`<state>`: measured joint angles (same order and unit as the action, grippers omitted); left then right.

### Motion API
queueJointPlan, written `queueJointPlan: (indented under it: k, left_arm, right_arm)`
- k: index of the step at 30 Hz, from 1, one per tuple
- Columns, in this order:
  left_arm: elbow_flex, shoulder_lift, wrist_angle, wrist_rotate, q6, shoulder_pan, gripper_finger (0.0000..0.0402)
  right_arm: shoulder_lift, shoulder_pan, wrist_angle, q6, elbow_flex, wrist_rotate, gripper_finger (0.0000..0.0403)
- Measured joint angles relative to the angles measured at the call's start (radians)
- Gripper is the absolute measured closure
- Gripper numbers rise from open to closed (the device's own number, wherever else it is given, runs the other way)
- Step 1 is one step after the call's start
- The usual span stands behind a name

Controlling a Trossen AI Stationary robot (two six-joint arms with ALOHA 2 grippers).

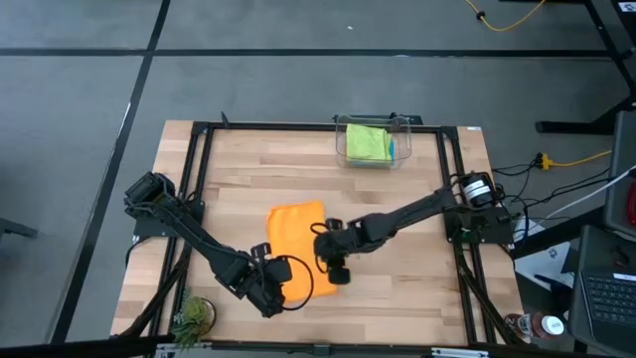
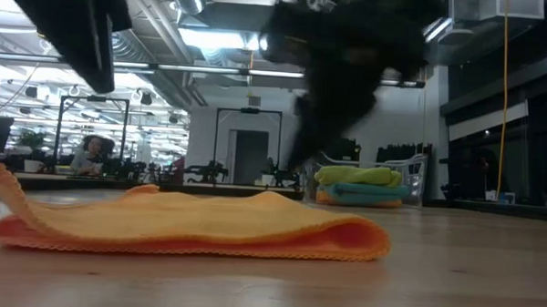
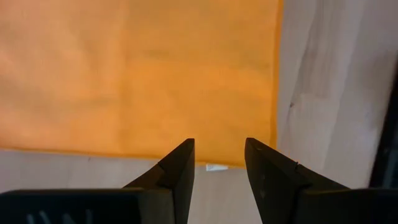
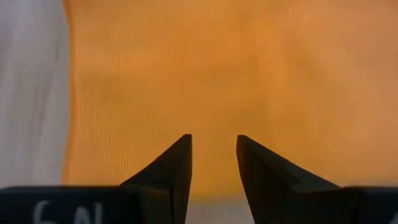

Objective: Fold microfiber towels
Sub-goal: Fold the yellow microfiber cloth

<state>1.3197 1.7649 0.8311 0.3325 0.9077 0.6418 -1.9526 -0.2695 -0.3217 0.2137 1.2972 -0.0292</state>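
Desk (image 1: 417, 288): pale wooden top inside a black frame.
Orange towel (image 1: 298, 244): lies folded flat on the desk, near the front centre, fold edge rounded in the low view (image 2: 366, 241).
Clear bin (image 1: 373, 127): at the desk's far edge; holds a lime green towel (image 1: 366, 142) on top, a teal-blue one (image 2: 363, 189) under it, an orange one at the bottom.
Left gripper (image 1: 270, 298): at the orange towel's left edge, fingers (image 3: 177, 168) parted, holding nothing.
Right gripper (image 1: 338, 273): at the towel's right edge, fingers (image 4: 174, 165) parted above the cloth, holding nothing.
Small green plant (image 1: 192, 316): front left corner
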Motion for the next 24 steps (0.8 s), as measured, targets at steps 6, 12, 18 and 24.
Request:
queueJointPlan:
  k: [6, 12, 18, 24]
  left_arm:
    - [0.000, 0.000, -0.067, 0.000, -0.001, 0.000, 0.0268]
    - [0.000, 0.000, -0.071, -0.001, -0.001, -0.002, 0.0268]
    - [0.000, 0.000, -0.069, -0.001, -0.002, -0.001, 0.0268]
    - [0.000, 0.000, -0.069, -0.002, -0.003, 0.003, 0.0268]
  right_arm:
    - [0.004, -0.075, -0.066, 0.004, -0.001, 0.030, 0.0273]
    - [0.004, -0.138, -0.065, -0.009, -0.001, 0.031, 0.0273]
    - [0.004, -0.181, -0.065, -0.008, -0.001, 0.031, 0.0273]
    - [0.004, -0.205, -0.065, -0.010, 0.000, 0.032, 0.0273]
